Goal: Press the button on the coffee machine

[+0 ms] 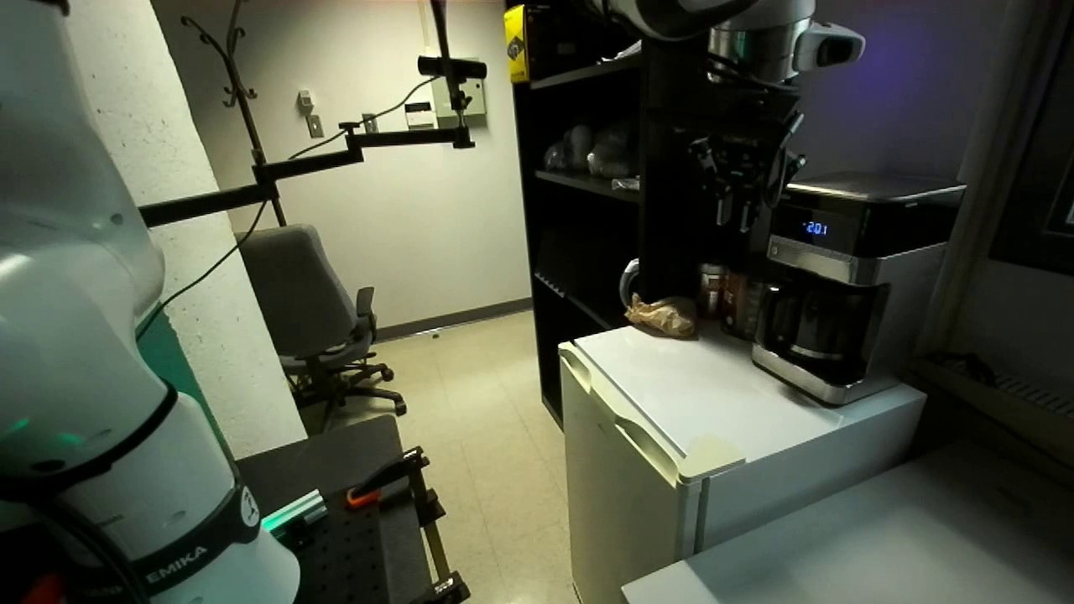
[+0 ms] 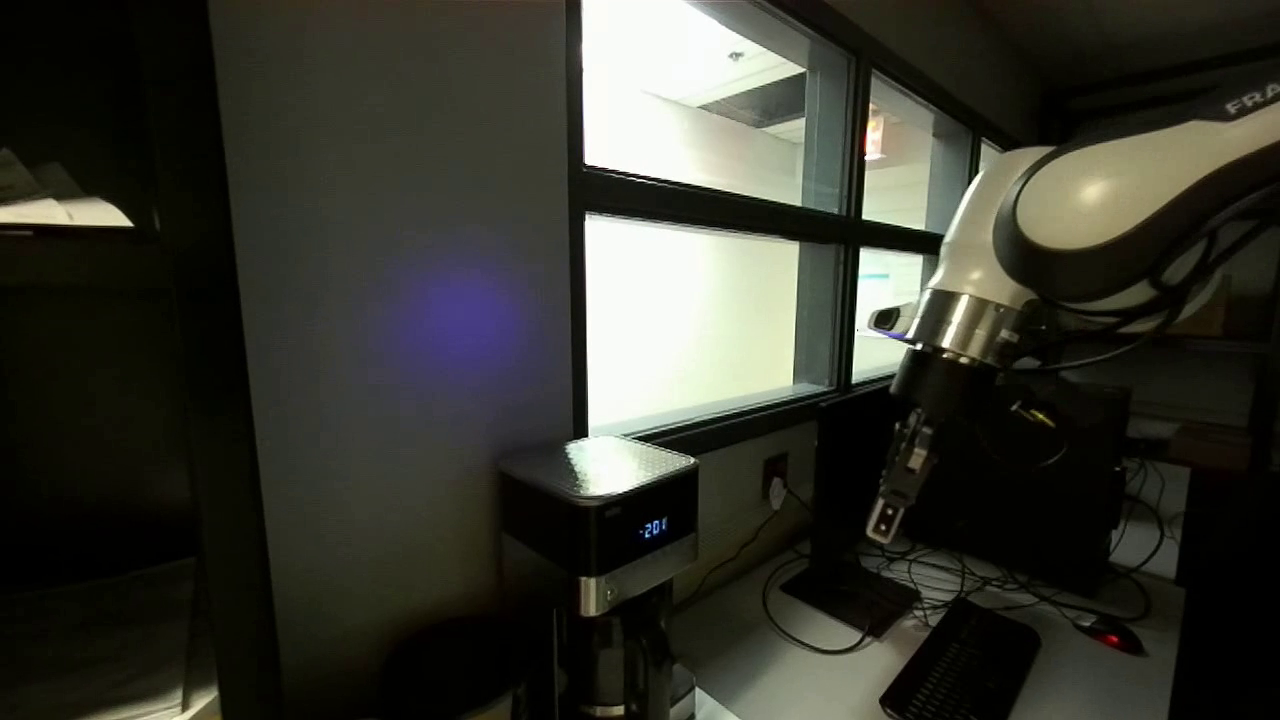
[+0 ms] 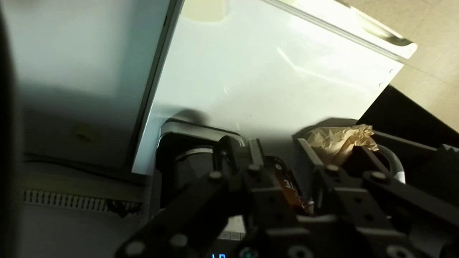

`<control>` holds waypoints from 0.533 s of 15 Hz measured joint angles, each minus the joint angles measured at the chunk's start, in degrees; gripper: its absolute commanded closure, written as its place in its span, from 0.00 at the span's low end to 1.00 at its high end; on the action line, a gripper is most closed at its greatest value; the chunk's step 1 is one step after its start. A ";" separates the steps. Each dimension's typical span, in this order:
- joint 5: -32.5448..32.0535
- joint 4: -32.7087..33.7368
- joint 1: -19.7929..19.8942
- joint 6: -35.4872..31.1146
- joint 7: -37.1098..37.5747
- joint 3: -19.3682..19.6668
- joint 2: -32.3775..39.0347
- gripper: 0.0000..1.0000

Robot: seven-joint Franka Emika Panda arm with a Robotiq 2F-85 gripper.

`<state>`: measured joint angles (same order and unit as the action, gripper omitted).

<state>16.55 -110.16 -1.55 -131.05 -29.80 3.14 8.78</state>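
Note:
The silver-and-black coffee machine stands upright on the white fridge, with a dark carafe below. Its lit blue display reads 2:01; the machine also shows in an exterior view. In the wrist view the machine's base lies left of the fingers, and part of the display shows at the bottom edge. My gripper points down, in front of and apart from the machine, around display height. In the wrist view the fingers are apart with nothing between them. The button cannot be made out clearly.
The white fridge also bears a crumpled brown paper bag, a jar and an orange-and-black package beside the machine. A black shelf stands behind. A white table with keyboard and cables adjoins.

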 measured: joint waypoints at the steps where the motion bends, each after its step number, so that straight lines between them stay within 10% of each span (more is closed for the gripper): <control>1: 0.00 1.02 0.23 -1.69 0.00 -0.75 1.63 1.00; 8: -0.91 9.14 1.48 -10.39 0.71 -6.13 13.39 1.00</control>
<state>15.64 -101.02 -0.07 -141.44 -29.09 -2.99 22.18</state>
